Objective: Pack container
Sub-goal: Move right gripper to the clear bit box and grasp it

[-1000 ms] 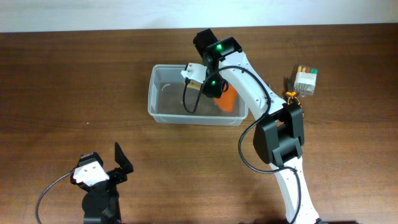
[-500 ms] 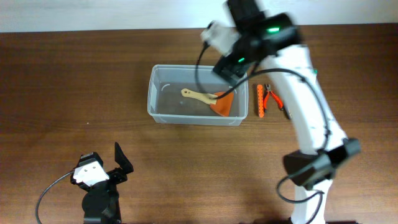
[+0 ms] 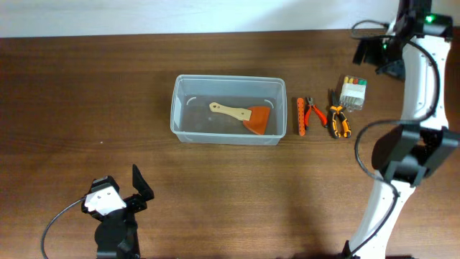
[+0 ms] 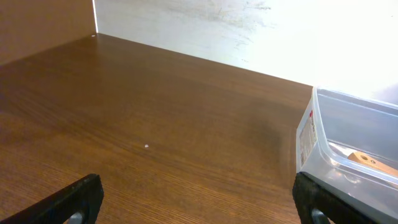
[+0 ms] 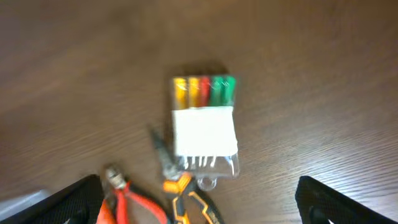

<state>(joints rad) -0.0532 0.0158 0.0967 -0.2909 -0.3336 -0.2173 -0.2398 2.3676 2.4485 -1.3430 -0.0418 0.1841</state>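
Note:
The container (image 3: 175, 108) is a clear plastic bin in the middle of the table. Inside it lies a spatula (image 3: 244, 115) with a wooden handle and an orange blade. My right gripper (image 3: 379, 57) hangs open and empty high at the far right, above a blister pack (image 3: 353, 92). In the right wrist view the pack (image 5: 204, 127) lies between and beyond my wide-apart fingers (image 5: 74, 199). My left gripper (image 3: 133, 191) rests open and empty at the front left. Its wrist view shows the container's end wall (image 4: 311, 134) at right.
Right of the container lie an orange tool (image 3: 301, 116), red-handled pliers (image 3: 313, 112) and orange-and-black pliers (image 3: 338, 121). Both pliers (image 5: 134, 205) (image 5: 193, 202) show low in the right wrist view. A pale wall runs along the table's far edge (image 4: 186, 56).
My right gripper let go of the spatula in the container, opened wide and swung up and to the far right, over the pack. The left arm has not moved.

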